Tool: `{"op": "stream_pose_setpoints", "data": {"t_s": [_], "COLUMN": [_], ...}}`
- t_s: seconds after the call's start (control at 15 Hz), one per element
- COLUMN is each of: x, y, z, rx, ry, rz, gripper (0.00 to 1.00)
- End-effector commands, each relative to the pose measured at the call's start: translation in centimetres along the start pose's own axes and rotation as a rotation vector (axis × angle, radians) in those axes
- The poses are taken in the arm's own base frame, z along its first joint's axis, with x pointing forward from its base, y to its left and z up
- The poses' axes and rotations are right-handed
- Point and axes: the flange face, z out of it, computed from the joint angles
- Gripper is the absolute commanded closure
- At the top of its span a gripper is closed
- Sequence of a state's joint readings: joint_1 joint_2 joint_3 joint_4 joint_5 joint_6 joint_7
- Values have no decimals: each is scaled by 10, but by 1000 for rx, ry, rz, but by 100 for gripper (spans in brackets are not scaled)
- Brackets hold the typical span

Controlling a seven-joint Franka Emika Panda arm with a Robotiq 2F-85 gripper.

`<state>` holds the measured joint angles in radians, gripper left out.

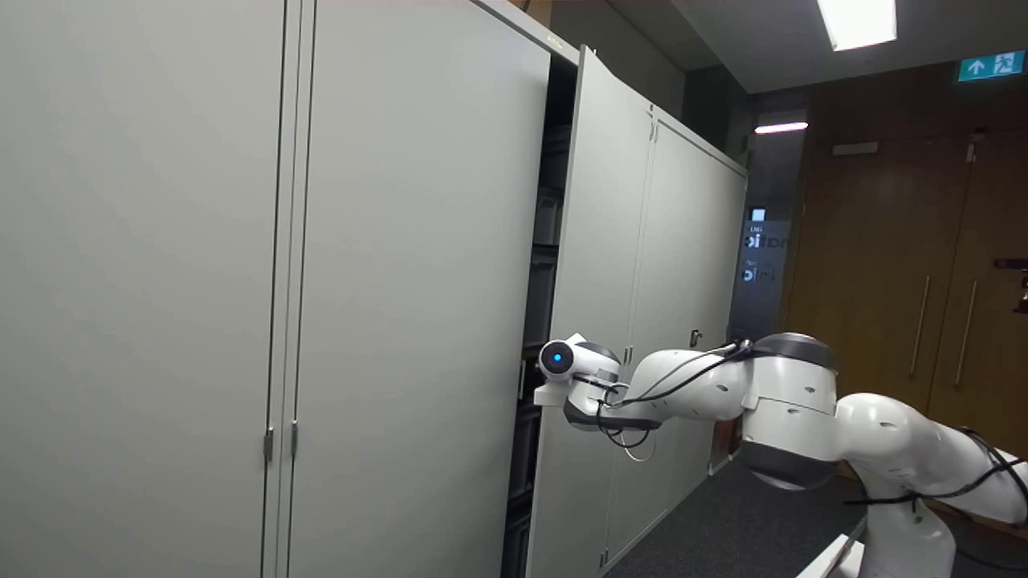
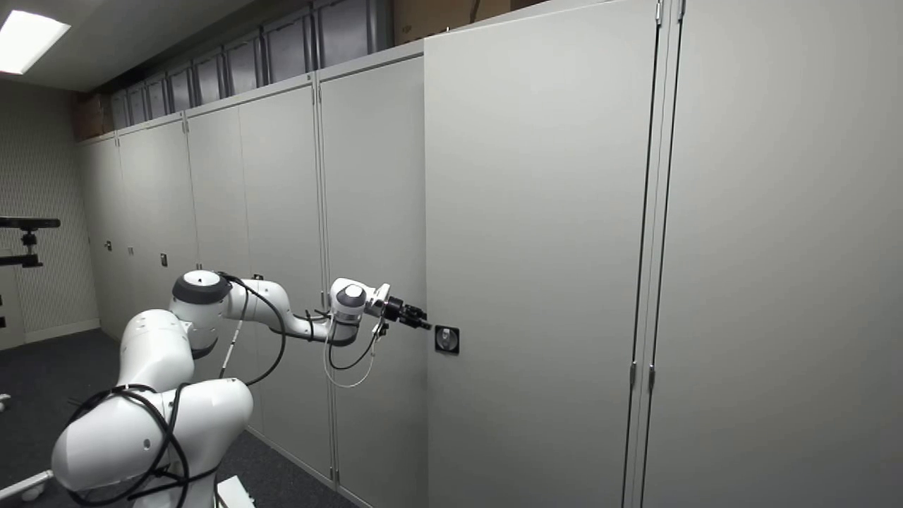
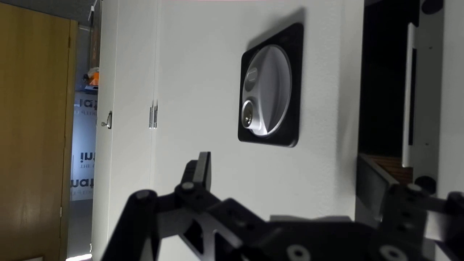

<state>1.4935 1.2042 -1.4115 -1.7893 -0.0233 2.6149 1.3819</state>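
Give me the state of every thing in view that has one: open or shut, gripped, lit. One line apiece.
End effector: open, holding nothing.
Cabinet door: ajar, free edge standing out.
Silver handle: set in its black plate, not gripped.
Lock: no key visible in it.
Adjoining cabinet leaf: shut.
Wooden double doors: look shut.
Ceiling light: lit.
Indicator light: glowing blue.
Exit sign: looks lit.

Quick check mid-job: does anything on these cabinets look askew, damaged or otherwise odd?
One thing: a tall, rectangular, light-grey, metal-looking cabinet door stands ajar, with a dark vertical gap along its free edge. It looks odd because the matching light-grey panel beside it appears shut. I see no damage.
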Motion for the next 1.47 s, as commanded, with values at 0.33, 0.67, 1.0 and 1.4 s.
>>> {"op": "stream_pose_setpoints", "data": {"t_s": [0.33,0.67,1.0,1.4], "x": [10,8,7,6], "y": [37,46,56,69], "z": [-6,-10,-13,-16], "rx": [-22,-20,-17,-8], "ry": [-24,-21,-19,-16], "rz": [-17,-17,-16,-17], "gripper": [0,0,0,0]}}
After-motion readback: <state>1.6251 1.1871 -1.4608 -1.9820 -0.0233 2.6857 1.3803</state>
